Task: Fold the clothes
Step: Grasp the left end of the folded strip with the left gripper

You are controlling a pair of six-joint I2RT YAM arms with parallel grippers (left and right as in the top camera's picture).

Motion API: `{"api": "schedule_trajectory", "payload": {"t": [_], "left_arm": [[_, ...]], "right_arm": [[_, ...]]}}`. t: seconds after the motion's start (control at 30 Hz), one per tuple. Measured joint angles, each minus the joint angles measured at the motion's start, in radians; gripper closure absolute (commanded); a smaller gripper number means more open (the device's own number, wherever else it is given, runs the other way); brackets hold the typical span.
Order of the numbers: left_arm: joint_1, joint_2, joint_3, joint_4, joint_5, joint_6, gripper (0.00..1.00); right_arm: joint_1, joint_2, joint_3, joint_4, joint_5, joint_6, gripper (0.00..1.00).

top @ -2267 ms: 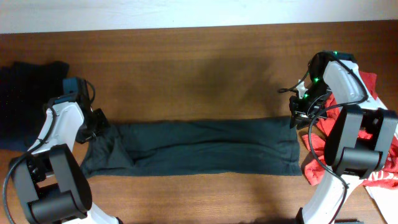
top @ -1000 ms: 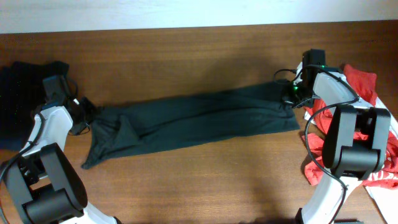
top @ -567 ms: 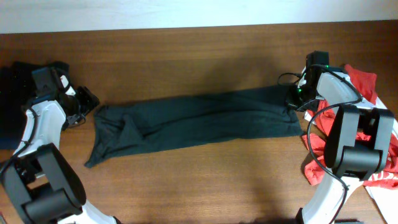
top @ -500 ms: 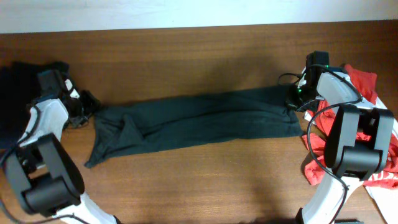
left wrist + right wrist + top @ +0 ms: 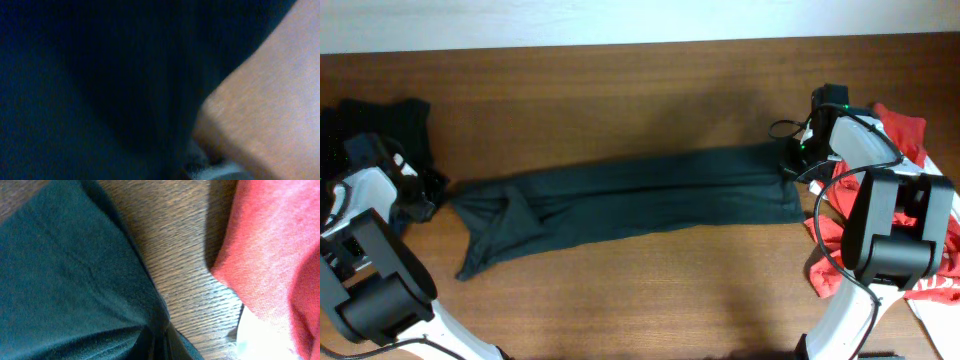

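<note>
— Where does the cloth lie on the wooden table (image 5: 620,90)?

— The charcoal garment (image 5: 630,195) runs as a long, narrow band across the middle of the overhead frame, tilted a little, its right end higher than its left. A loose flap hangs off toward the lower left.

— And the other clothes?

— A black and navy heap (image 5: 380,115) sits at the upper left edge. A red garment (image 5: 905,135) lies bunched along the right edge, with a white cloth (image 5: 930,310) at the lower right corner.

— The claws?

— The right claw (image 5: 790,168) is at the band's upper right corner. Its wrist view shows the charcoal fabric gathered into a pinch at the bottom centre, so it grips that corner, with the red garment just beside it across bare wood. The left claw (image 5: 432,195) is at the band's left tip. Its wrist view is blurred – dark cloth and a patch of table – but it is clenched.
</note>
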Motion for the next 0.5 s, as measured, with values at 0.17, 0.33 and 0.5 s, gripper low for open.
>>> {"api": "schedule_trajectory", "payload": {"t": [0.17, 0.33, 0.5], "left_arm": [[-0.029, 0.000, 0.035, 0.108, 0.098, -0.008, 0.63], [-0.055, 0.000, 0.049, -0.087, 0.098, 0.026, 0.40], [-0.070, -0.019, 0.121, -0.161, 0.088, 0.109, 0.39]], "right_arm": [[-0.009, 0.000, 0.000, 0.033, -0.002, 0.010, 0.88], [-0.027, 0.000, 0.002, 0.074, -0.002, 0.012, 0.80], [-0.029, 0.003, 0.145, -0.100, 0.001, 0.010, 0.68]]}}
